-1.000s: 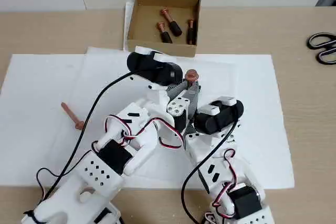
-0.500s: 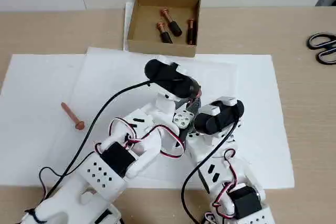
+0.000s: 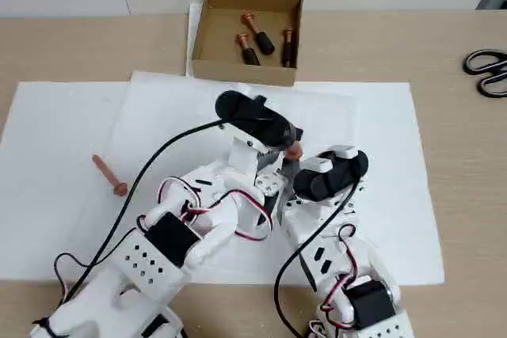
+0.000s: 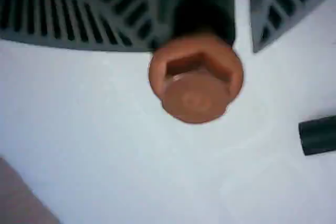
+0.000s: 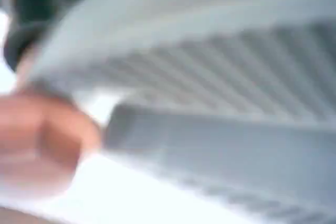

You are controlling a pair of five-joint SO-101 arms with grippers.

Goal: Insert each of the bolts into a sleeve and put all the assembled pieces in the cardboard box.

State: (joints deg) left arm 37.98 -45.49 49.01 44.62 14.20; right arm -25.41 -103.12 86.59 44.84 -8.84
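Note:
A copper bolt head (image 4: 195, 80) with a hex recess faces the left wrist camera, seated in a black sleeve (image 4: 205, 9). My left gripper (image 4: 207, 45) is shut on that sleeve, its ribbed fingers (image 4: 79, 14) on either side. In the high view the bolt head (image 3: 293, 150) shows mid-paper, just under the left wrist camera housing (image 3: 253, 119). My right gripper (image 3: 297, 168) sits right beside it. The right wrist view has the bolt head (image 5: 42, 140) very near and blurred. A loose bolt (image 3: 108, 174) lies on the paper at left, and a loose sleeve (image 4: 317, 135) lies nearby.
The cardboard box (image 3: 245, 74) stands at the back centre with three assembled pieces (image 3: 258, 32) inside. Scissors (image 3: 487, 71) lie on the bare table at far right. White paper (image 3: 63, 219) covers the work area, and both arms crowd its middle.
My left wrist turned and swung right and down toward the right arm. The bolt head dropped from above the fingers to beside the right wrist. The right arm kept still.

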